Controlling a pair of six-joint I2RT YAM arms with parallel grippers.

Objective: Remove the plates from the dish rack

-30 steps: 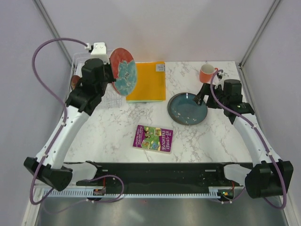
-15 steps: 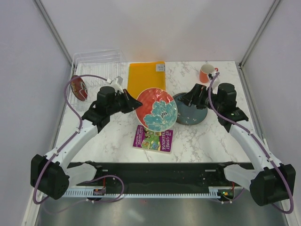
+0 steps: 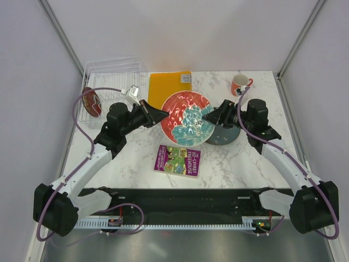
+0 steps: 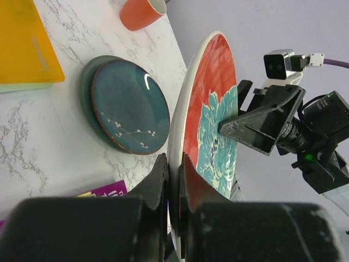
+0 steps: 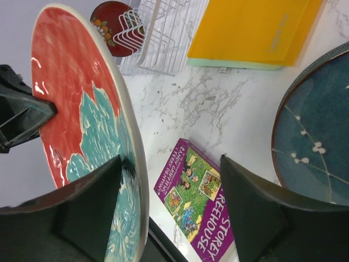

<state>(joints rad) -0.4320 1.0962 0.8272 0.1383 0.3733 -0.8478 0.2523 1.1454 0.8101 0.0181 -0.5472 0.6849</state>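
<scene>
The red plate (image 3: 186, 117) has swung to mid-frame, away from the dish rack (image 3: 109, 71) at upper left, rim pinched by the left gripper (image 3: 162, 115). The right gripper (image 3: 209, 115) straddles the opposite rim, jaws wide, seemingly pre-handover.

Red plate (image 3: 186, 117): glazed ceramic, glossy, face slightly rippled, catches highlights. Dark teal plate (image 4: 130, 105) glossy too; grey-green plate (image 4: 85, 84) under it is matt. Small dark red plate (image 3: 91, 102) shiny. Dish rack (image 3: 112, 68) clear plastic, wire dividers (image 5: 158, 33) white-coated metal. Table (image 3: 240, 158) smooth, marble-look, low sheen. Folder (image 3: 169, 90) matt orange. Book (image 3: 177, 160) glossy paper cover. Mug (image 3: 239, 85) glossy ceramic. Right gripper (image 5: 170, 161) fingers (image 5: 256, 213) matt black plastic.
</scene>
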